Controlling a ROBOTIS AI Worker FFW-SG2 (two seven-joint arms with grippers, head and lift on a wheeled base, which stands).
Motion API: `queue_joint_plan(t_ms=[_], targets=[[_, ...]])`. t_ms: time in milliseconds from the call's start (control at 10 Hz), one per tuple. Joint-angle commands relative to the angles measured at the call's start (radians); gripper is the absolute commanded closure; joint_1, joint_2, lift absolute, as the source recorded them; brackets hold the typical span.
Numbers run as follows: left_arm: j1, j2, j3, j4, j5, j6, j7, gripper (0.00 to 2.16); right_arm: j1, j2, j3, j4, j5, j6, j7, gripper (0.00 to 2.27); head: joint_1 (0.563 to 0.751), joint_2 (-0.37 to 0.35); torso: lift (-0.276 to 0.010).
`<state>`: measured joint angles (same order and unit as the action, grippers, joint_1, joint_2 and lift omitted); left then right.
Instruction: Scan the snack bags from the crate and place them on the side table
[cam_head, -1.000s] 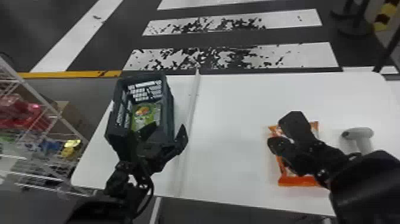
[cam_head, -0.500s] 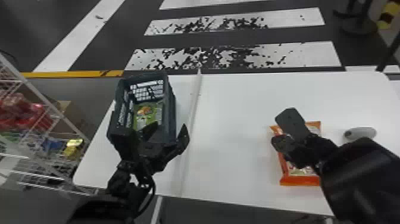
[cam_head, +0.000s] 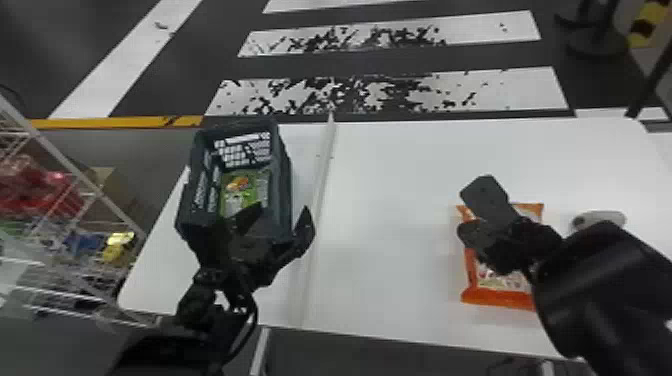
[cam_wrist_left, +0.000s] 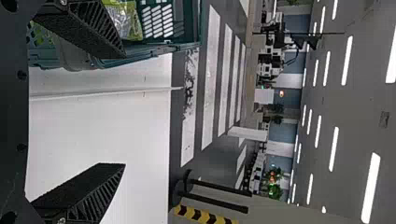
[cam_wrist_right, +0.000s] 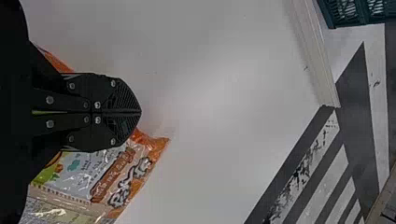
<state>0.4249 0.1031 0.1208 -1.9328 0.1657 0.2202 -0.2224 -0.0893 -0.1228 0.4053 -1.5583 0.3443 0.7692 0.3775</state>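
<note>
In the head view, my left gripper (cam_head: 282, 215) is open at the near end of the dark green crate (cam_head: 286, 175), one finger over it and the other by its right wall. A green snack bag (cam_head: 240, 192) lies inside. My right gripper (cam_head: 475, 215) is above an orange snack bag (cam_head: 500, 295) lying on the white table, partly covering it. The left wrist view has the left gripper (cam_wrist_left: 123, 110) with widely parted fingers and the crate (cam_wrist_left: 144, 50) beside one. In the right wrist view, the right gripper (cam_wrist_right: 140, 112) is shut, its fingers together, over the orange bag (cam_wrist_right: 116, 177).
A pale handheld scanner (cam_head: 602, 219) lies right of the orange bag, partly behind my right forearm. A low raised strip (cam_head: 320, 185) runs across the table (cam_head: 390, 200) between crate and bag. At the left stands a wire rack (cam_head: 75, 175) holding colourful packages.
My right forearm has shifted up and left in the head view, covering the scanner's handle. The right gripper has tilted slightly above the orange bag. My left gripper remains open beside the crate.
</note>
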Motion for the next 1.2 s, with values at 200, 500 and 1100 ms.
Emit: queue_joint_plan(t_ms=[200, 500, 1100], targets=[[0.0, 0.0, 0.0, 0.0, 0.0, 0.0, 0.0, 0.04, 0.031, -0.001, 0.006, -0.057, 0.004, 0.016, 0.008, 2.26, 0.695, 0.191, -0.05], [0.0, 0.0, 0.0, 0.0, 0.0, 0.0, -0.002, 0.04, 0.128, -0.008, -0.072, -0.27, -0.033, 0.074, 0.024, 2.24, 0.695, 0.211, -0.05], [0.0, 0.006, -0.013, -0.015, 0.0, 0.0, 0.0, 0.04, 0.25, -0.043, -0.359, -0.534, -0.114, 0.264, 0.006, 0.08, 0.695, 0.064, -0.05]])
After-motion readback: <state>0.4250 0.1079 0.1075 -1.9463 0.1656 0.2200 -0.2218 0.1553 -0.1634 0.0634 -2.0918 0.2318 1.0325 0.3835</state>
